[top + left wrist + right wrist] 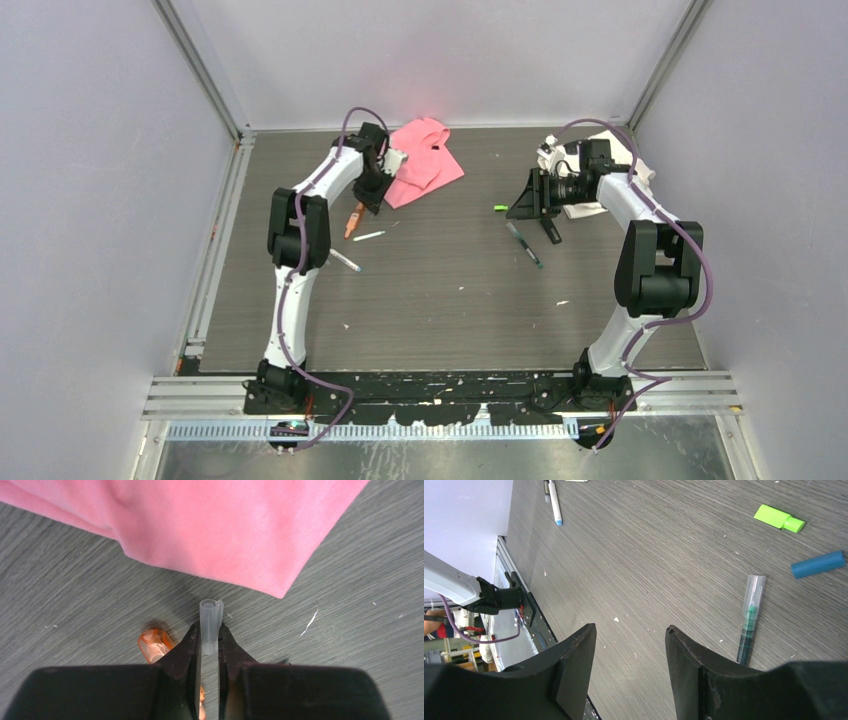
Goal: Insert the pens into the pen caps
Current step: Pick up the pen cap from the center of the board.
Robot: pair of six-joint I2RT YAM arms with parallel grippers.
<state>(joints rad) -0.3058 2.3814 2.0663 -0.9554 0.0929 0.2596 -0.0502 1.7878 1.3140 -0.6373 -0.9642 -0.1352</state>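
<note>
A: Hands?
B: Left hand [210, 632] clamped on one clear cap [210, 615], near pink cloth [225, 525]. Right hand [630, 629] apart, empty.
A: Counts?
B: Plus one green cap [779, 519], one blue cap [817, 564]; one orange pen [155, 645], two white pens [368, 236].

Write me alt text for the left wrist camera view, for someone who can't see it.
The left gripper has its jaws shut on a clear pen cap, which sticks out toward a pink cloth filling the top of the view. An orange pen, partly hidden by the jaws, lies on the grey wood-grain table just to their left.
</note>
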